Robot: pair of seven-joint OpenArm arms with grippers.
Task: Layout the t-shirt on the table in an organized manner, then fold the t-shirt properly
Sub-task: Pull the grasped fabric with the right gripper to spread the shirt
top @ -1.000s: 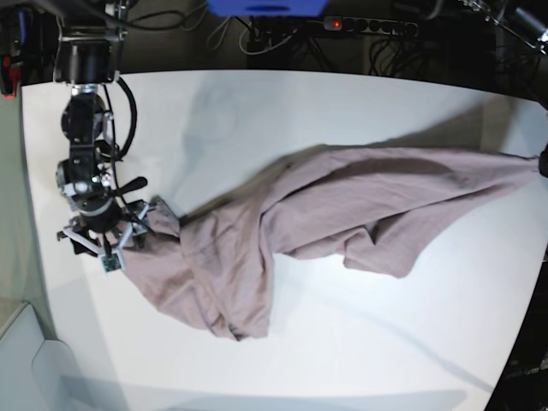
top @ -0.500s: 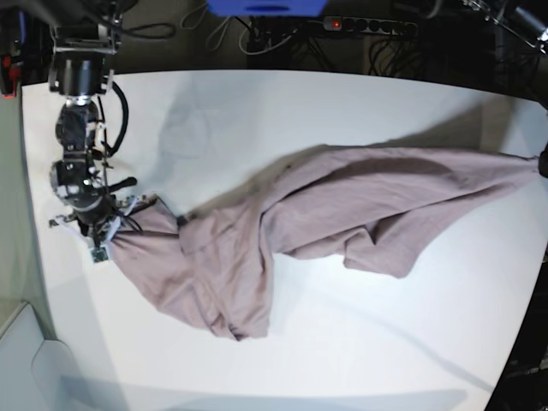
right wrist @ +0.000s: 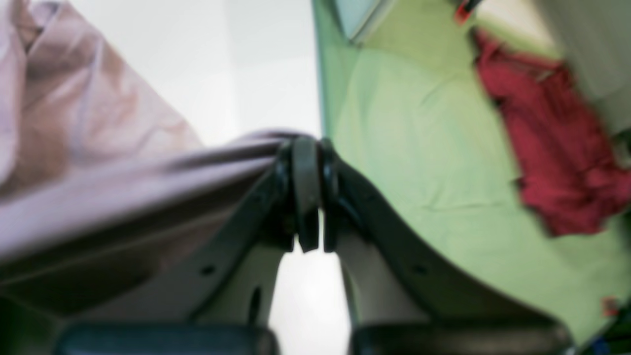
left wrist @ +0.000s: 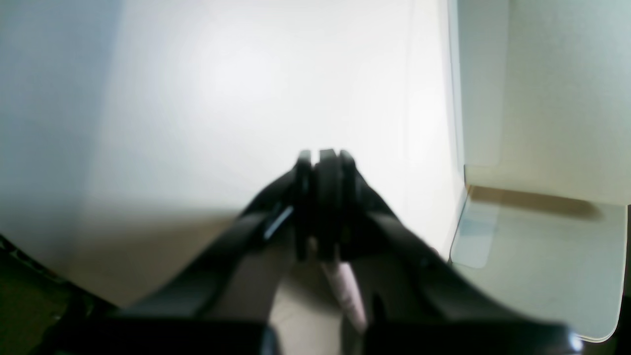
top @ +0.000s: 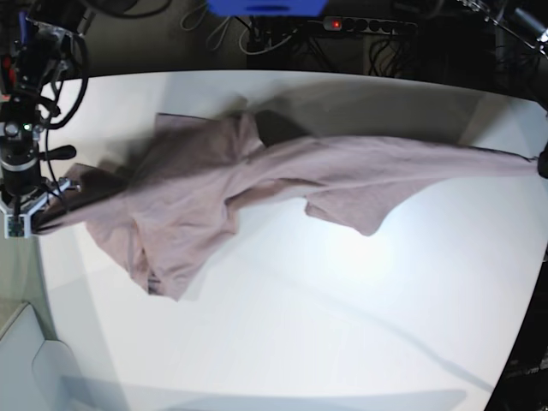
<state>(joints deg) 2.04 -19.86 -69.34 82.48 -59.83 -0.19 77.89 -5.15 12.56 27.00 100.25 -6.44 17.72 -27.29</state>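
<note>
The dusty pink t-shirt [top: 257, 171] is stretched across the white table [top: 300, 325] from its left edge to its right edge. A bunched part hangs down at the left and a flap at the middle. My right gripper [top: 36, 218] is at the table's left edge, shut on one end of the t-shirt. The right wrist view shows the cloth [right wrist: 108, 162] pinched in the gripper [right wrist: 308, 145]. My left gripper [top: 541, 163] is at the right edge, where the shirt's narrow end runs to it. In the left wrist view this gripper [left wrist: 323, 158] is shut, with a pink sliver of the shirt [left wrist: 347, 291] behind the fingers.
A power strip [top: 368, 26] and a blue thing [top: 265, 7] lie beyond the far edge. A pale box [top: 26, 360] stands off the front left corner. The right wrist view shows a green surface [right wrist: 419, 148] and red cloth [right wrist: 557, 162] beside the table.
My right gripper has moved left to the table's edge with the cloth in it. The shirt has been pulled longer and tauter and has shifted toward the far left.
</note>
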